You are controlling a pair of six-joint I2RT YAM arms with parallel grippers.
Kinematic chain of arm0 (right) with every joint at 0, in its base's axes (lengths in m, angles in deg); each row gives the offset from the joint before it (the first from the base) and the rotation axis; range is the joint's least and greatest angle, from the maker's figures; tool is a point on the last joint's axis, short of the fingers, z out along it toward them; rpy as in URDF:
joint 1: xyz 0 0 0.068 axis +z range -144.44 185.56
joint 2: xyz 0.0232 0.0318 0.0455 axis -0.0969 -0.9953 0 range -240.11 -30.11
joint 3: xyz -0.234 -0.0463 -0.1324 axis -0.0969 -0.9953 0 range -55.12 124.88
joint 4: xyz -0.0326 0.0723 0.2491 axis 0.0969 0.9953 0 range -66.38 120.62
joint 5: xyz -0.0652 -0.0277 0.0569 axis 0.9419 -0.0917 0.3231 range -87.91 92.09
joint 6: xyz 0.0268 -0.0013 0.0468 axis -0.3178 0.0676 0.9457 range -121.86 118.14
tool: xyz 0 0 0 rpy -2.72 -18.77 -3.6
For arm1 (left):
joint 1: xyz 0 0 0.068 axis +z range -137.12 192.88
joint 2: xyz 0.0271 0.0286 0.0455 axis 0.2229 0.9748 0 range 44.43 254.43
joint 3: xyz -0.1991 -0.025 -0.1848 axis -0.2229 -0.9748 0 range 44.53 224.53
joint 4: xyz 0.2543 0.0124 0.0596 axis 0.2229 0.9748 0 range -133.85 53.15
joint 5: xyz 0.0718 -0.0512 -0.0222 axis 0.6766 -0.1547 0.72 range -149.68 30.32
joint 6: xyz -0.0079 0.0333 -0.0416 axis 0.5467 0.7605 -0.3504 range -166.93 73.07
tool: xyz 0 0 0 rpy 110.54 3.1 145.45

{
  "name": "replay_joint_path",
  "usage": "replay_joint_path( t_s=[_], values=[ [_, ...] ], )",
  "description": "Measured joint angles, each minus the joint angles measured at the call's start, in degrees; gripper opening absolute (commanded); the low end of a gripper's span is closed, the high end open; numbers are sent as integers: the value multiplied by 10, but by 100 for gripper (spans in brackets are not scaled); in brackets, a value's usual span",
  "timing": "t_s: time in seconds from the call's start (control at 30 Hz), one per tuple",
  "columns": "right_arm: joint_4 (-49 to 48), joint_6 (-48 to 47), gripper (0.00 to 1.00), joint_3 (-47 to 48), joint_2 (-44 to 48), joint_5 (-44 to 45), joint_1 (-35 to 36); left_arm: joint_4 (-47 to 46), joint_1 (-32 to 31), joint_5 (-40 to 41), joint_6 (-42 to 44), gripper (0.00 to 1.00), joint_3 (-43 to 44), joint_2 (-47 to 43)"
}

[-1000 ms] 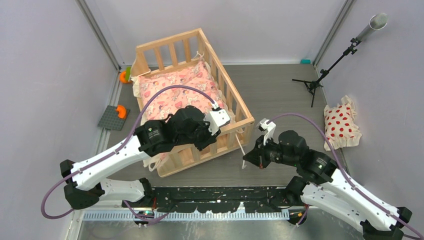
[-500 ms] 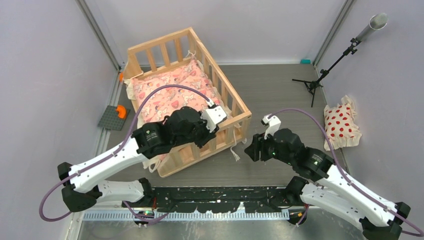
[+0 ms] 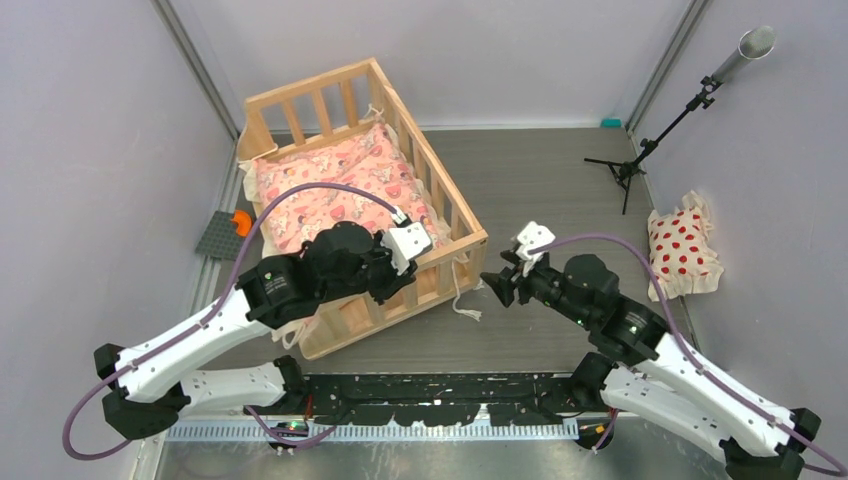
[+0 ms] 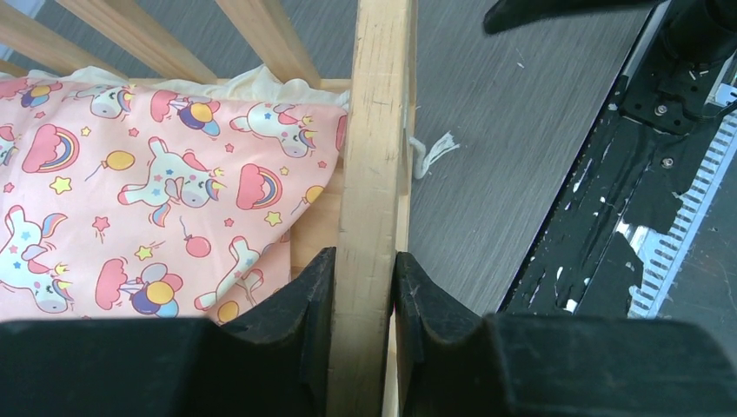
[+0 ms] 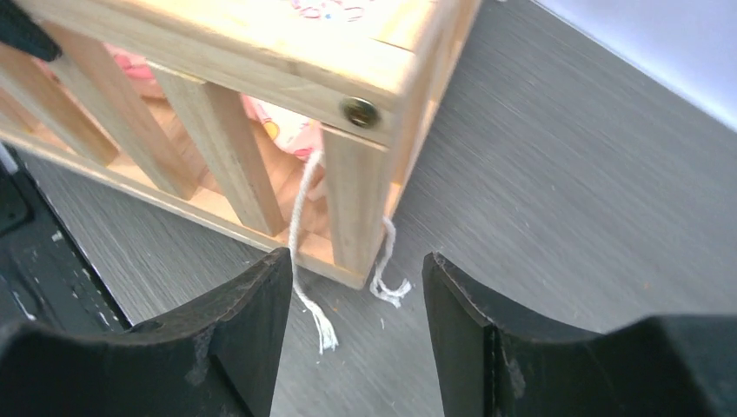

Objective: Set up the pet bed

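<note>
You have one pet bed (image 3: pixel 432 152) to work with, a small crib-like frame of light natural wood with slatted rails. It stands on the dark grey wood-grain table (image 3: pixel 540 180) towards its far left corner, turned at an angle so that its near right corner points at the middle of the table. The bed is the only container here, and it holds one thing: a pink cartoon-print cushion (image 3: pixel 335 190) with unicorns, rainbows and balloons, lying flat inside the rails. Two cream ties (image 5: pixel 308 287) hang out at that near right corner post, their frayed ends on the table, and one brass screw (image 5: pixel 359 111) shows in the top bar above them. Your left gripper (image 4: pixel 363 274) has its jaws narrowed on the top bar of the bed's near rail, one finger on each side of the wood, with the cushion just inside. Your right gripper (image 5: pixel 355 259) holds nothing: its jaws stand wide, aimed at the near right corner post and apart from it. One small white pillow with red dots (image 3: pixel 683 250) lies at the table's right edge, well apart from the bed. One black tripod stand (image 3: pixel 640 150) carrying a grey tube stands near the far right corner. Off the left edge sits one grey plate (image 3: pixel 220 240) with what looks like an orange block (image 3: pixel 240 220) on it.
</note>
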Motion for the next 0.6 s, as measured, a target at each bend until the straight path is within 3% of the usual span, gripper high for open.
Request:
replay_joint_path(
  t_s=[0.2,0.4,0.6],
  values=[
    [-109,-92,63,-40,-79,-80,-5,5,3,-12,17,0,0,-3],
    [-157,-139,62,-50,-122,-136,-46,24,7,-31,42,0,-7,-26],
    [-199,-120,60,-55,-152,-340,-161,29,10,-39,53,0,-10,-33]
  ],
)
